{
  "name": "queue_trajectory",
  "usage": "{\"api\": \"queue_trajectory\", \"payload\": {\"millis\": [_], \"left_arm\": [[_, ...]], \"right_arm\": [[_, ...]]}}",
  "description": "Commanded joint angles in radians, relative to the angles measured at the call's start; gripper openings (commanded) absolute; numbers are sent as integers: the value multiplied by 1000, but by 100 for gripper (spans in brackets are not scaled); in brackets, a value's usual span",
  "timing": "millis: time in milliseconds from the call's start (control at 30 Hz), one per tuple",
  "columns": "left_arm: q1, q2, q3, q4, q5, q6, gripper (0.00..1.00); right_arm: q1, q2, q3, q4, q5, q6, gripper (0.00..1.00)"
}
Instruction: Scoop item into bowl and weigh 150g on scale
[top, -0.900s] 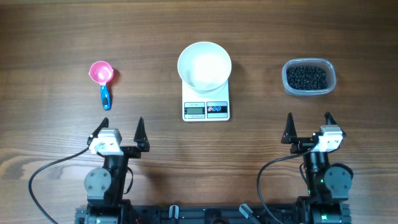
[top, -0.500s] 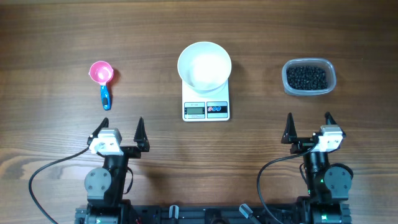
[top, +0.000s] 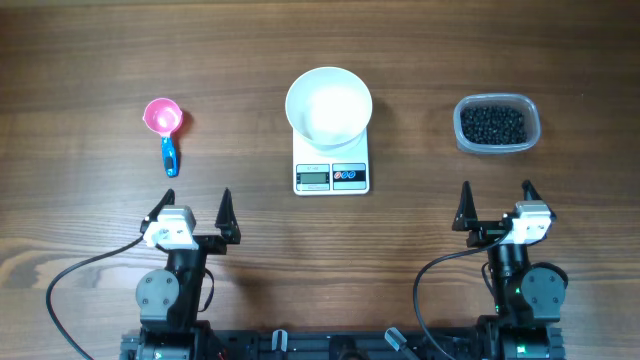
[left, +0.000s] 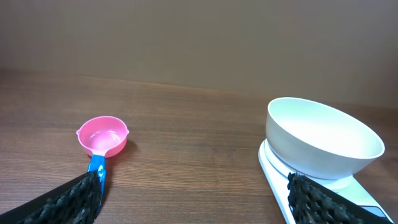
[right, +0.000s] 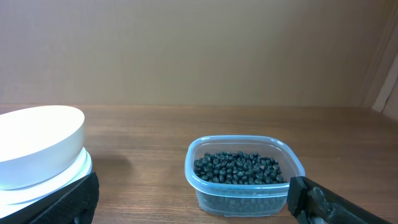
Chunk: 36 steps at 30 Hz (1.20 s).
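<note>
At the 6 o'clock edge of the wooden surface (top: 400, 50) both arms sit back at their bases. The left fingers (top: 226, 210) are spread wide with nothing between them, and the right fingers (top: 465, 208) are spread just as wide and also empty. Neither pair touches anything.

Farther out, in the middle of the surface, stands the scale (top: 331, 177), with its display and buttons along its 6 o'clock edge. The bowl (top: 329, 105) sits on the scale's platform toward 12 o'clock, overhanging its sides. Its inside is bare white.

At about 9 o'clock from the scale, well apart from it, lies the pink scoop (top: 163, 117). Its cup points to 12 o'clock, its blue handle to 6 o'clock, and it lies straight ahead of the left fingers.

At 3 o'clock from the bowl, also well apart, is the clear container (top: 535, 125). The black beads (top: 492, 124) lie in it as a dark grainy layer over its floor. It lies beyond the right fingers.
</note>
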<state>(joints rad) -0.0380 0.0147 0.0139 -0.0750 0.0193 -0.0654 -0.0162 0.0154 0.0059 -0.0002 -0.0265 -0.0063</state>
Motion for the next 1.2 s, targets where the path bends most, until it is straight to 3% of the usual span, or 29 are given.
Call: {"api": "queue_trajectory", "payload": {"millis": [0, 1167], "left_arm": [[6, 2, -8, 0, -13, 12, 100], [6, 2, -8, 6, -43, 12, 100]], "right_arm": [[5, -2, -1, 3, -21, -17, 100], [5, -2, -1, 3, -28, -21, 100]]}}
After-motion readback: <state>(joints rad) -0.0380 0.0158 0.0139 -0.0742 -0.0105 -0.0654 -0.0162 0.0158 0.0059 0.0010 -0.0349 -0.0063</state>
